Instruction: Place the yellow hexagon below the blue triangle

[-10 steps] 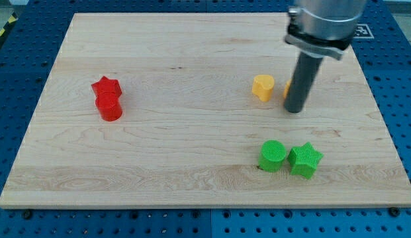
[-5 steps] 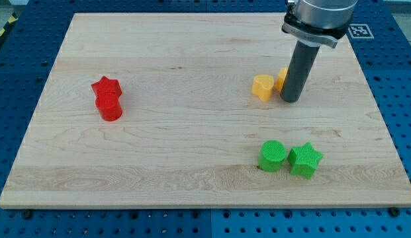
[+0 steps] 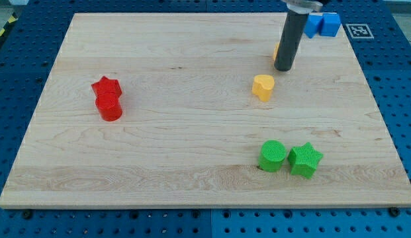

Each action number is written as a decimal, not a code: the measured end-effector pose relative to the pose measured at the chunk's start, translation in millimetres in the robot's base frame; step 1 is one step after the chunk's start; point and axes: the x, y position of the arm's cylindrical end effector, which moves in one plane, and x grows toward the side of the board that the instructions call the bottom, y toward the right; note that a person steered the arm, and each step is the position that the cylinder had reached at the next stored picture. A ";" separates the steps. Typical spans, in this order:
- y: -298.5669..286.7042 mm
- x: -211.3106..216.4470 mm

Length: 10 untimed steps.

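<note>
My tip rests on the wooden board in its upper right part. A yellow block shows only as a sliver at the rod's left edge, just above the tip and touching the rod; its shape is hidden. Another yellow block, heart-like, lies a little below and left of the tip, apart from it. Two blue blocks sit at the board's top right edge: the left one looks like a triangle, the right one like a cube. They lie up and right of the tip.
A red star and a red cylinder touch each other at the view's left. A green cylinder and a green star sit side by side at the lower right.
My tip has moved up the view and slightly left, and the partly hidden yellow block has moved up with it. The heart-like yellow block stayed. The blue blocks have come into sight.
</note>
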 end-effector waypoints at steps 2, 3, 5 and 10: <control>0.1 -57.1; -7.0 -57.9; -25.5 -76.8; -121.4 -41.1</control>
